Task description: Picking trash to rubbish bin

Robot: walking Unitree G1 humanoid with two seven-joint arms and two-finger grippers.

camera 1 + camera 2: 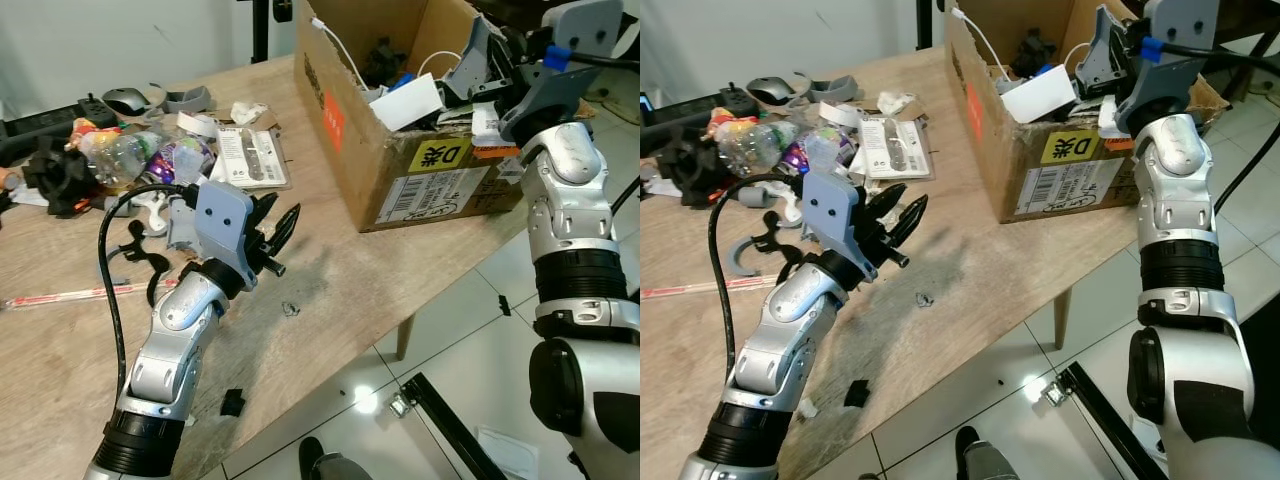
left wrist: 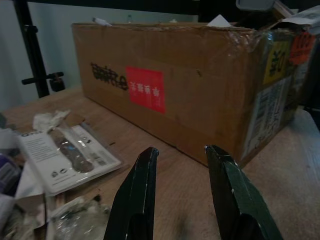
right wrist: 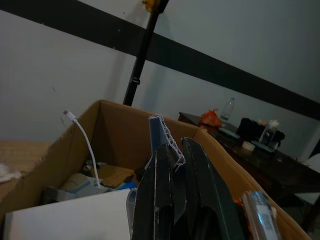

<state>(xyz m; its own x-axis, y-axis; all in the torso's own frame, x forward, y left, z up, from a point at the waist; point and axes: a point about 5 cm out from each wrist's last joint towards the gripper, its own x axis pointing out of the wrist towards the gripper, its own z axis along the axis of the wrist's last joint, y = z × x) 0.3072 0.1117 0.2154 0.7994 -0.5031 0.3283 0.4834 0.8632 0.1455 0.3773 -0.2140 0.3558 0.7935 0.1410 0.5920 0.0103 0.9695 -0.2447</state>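
An open cardboard box (image 1: 400, 150) stands on the wooden table at the right and holds cables, white card and other scraps. My right gripper (image 3: 172, 150) hangs over the box's right side, shut on a grey-blue piece of broken plastic (image 3: 162, 132), which appears as a grey piece (image 1: 470, 58) in the left eye view. My left gripper (image 1: 275, 232) hovers open and empty above the bare table, left of the box, fingers (image 2: 145, 170) pointing at the box's wall. Loose trash lies at the back left: a plastic bottle (image 1: 125, 150), a blister pack (image 1: 245, 155) and crumpled paper (image 1: 248, 110).
A computer mouse (image 1: 125, 98), black plastic clutter (image 1: 55, 175) and a red-and-white stick (image 1: 60, 295) lie at the left. Small scraps (image 1: 290, 308) and a black bit (image 1: 232, 402) sit near the table's front edge. Tiled floor (image 1: 470, 350) lies beyond it.
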